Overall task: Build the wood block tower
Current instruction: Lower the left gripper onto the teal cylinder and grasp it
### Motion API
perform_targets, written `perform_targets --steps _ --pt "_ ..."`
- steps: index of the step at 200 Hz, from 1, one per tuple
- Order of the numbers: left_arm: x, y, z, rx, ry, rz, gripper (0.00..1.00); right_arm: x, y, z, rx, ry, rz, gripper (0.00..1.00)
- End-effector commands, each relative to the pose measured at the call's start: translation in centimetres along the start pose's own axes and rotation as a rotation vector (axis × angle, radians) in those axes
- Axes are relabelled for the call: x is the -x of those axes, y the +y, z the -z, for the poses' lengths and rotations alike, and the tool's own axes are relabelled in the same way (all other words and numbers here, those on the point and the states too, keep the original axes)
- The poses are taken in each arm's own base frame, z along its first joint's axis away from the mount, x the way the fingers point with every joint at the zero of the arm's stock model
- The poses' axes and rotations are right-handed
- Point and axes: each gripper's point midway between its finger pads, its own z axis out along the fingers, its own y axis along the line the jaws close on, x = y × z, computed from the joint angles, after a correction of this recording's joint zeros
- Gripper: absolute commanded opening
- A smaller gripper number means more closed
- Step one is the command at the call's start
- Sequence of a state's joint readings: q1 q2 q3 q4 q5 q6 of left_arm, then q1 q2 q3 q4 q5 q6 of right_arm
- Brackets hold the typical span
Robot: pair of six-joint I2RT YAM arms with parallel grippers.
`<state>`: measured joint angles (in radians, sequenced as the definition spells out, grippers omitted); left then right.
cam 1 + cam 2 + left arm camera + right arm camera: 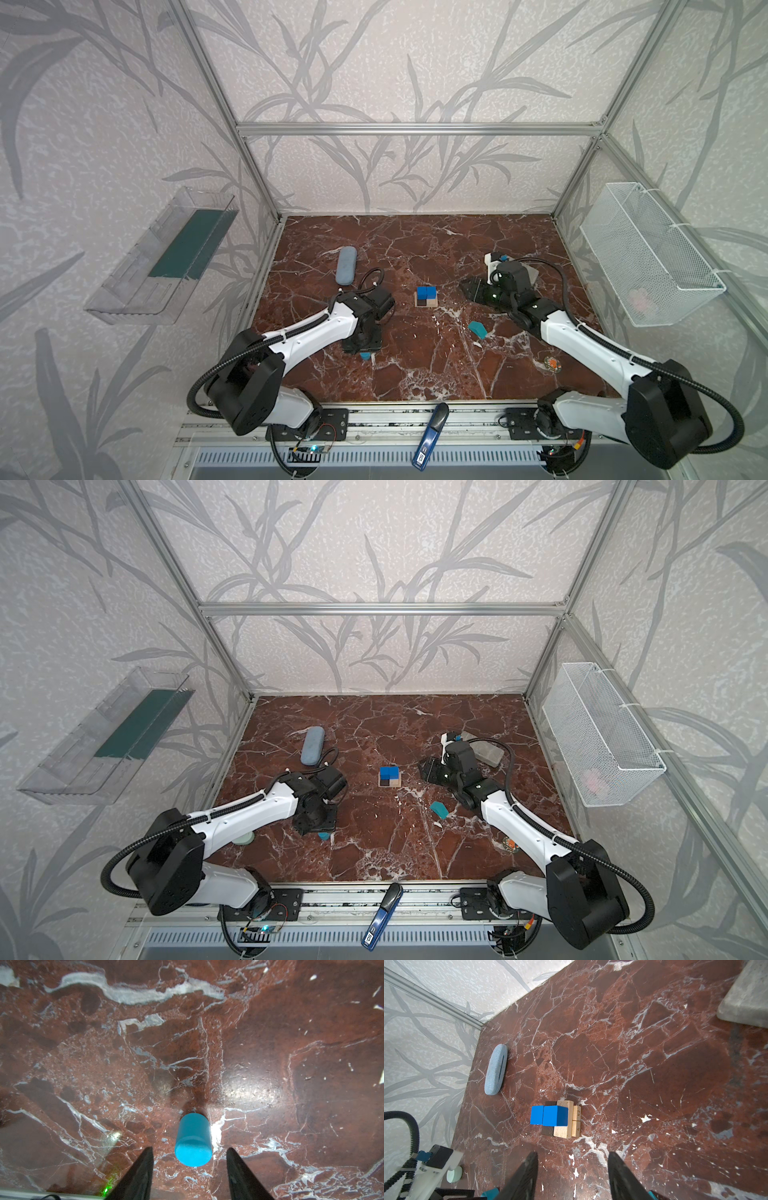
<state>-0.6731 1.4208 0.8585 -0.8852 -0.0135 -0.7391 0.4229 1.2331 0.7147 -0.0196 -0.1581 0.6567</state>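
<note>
**Tower Status: Base Laid, Two Cubes Set**

The tower (426, 298) stands mid-counter (415, 374). Pale bars (563, 1128) and a dark brown bar (548, 1131) form its base, and two blue cubes (549, 1115) sit side by side on top. The blue cylinder (193, 1140) stands on end at front left, in line with the gap of the left tool (189, 1148), whose spread fingers are clear of it. The teal house-shaped piece (478, 329) lies right of the tower. The right tool (572, 1153) is released and empty, facing the tower.
</note>
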Motion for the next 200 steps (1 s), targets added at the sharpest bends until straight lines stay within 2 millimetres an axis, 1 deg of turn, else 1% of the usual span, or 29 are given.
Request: perform_targets --steps 1,25,44,63,101,134,180,200 --pt "-0.3 0.2 -0.4 0.004 -0.002 0.032 0.55 0.4 0.1 0.5 0.010 -0.025 0.010 0.55" --pt "-0.7 0.6 -0.8 0.014 0.008 0.039 0.52 0.3 0.0 0.4 0.009 -0.023 0.009 0.55" --pt "-0.9 0.7 -1.2 0.014 0.006 0.054 0.46 0.2 -0.1 0.2 0.009 -0.017 0.005 0.55" --pt "-0.8 0.7 -1.4 0.012 0.001 0.062 0.43 0.2 0.1 0.2 0.015 -0.012 0.002 0.55" --pt "-0.6 0.7 -1.6 0.018 -0.008 0.065 0.42 0.2 0.0 0.2 0.014 -0.016 0.003 0.55" --pt "-0.7 0.6 -1.9 0.007 -0.010 0.073 0.38 0.1 0.0 0.2 0.012 -0.014 0.001 0.54" --pt "-0.8 0.5 -2.1 0.001 -0.006 0.072 0.36 0.0 -0.1 0.0 0.012 -0.009 0.001 0.54" --pt "-0.8 0.5 -2.1 0.000 -0.005 0.072 0.33 0.0 0.0 0.0 0.013 -0.008 -0.001 0.54"
